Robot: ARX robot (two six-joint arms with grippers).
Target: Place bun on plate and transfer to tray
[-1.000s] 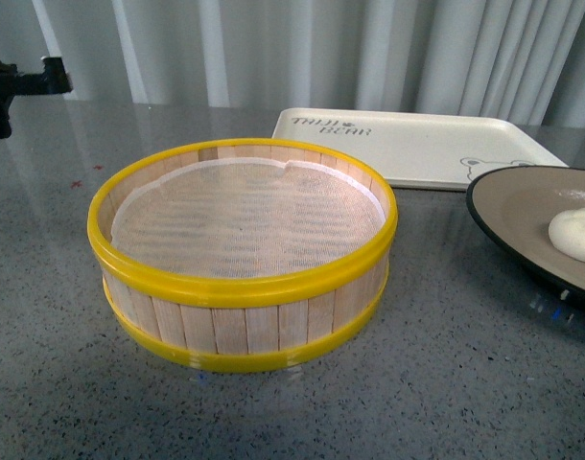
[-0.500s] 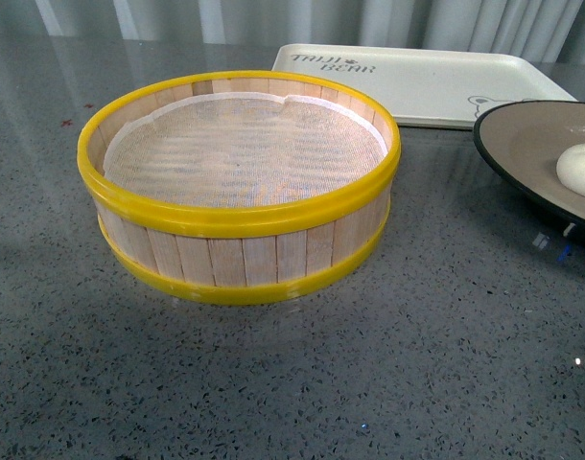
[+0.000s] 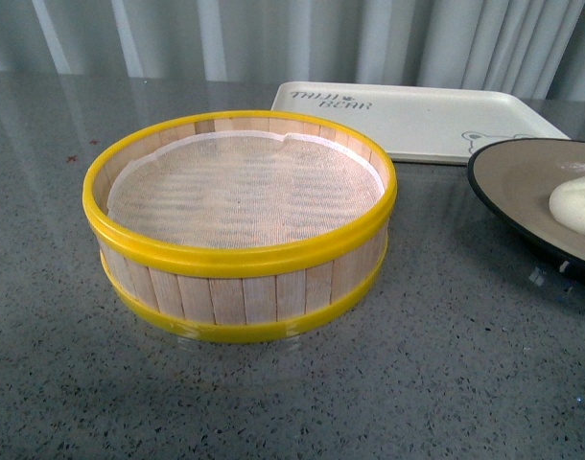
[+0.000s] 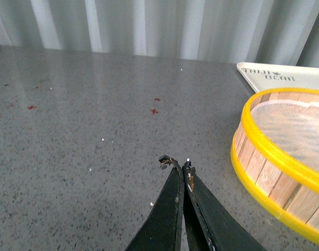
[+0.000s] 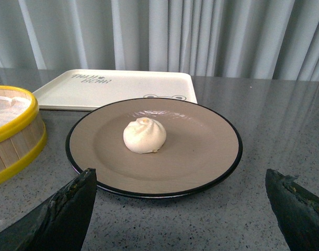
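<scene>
The cream-white bun (image 5: 144, 135) sits upright near the middle of the tan-grey, black-rimmed plate (image 5: 201, 157). In the front view the bun (image 3: 578, 204) and plate (image 3: 518, 182) show at the right edge. The cream tray (image 3: 417, 120) with lettering and a bear face lies behind the plate; it also shows in the right wrist view (image 5: 117, 86). My right gripper (image 5: 181, 183) is open and empty, jaws wide apart just short of the plate's near rim. My left gripper (image 4: 176, 163) is shut and empty over bare table, left of the steamer basket.
A round wooden steamer basket (image 3: 240, 230) with yellow rims and a white cloth liner stands mid-table, left of the plate; it also shows in the left wrist view (image 4: 280, 162) and the right wrist view (image 5: 13, 130). Grey curtains hang behind the grey speckled table (image 3: 446, 383).
The front view has shifted up and down between frames. A black arm part seen at the far left one second ago is out of view now. Bun, plate and tray have not moved.
</scene>
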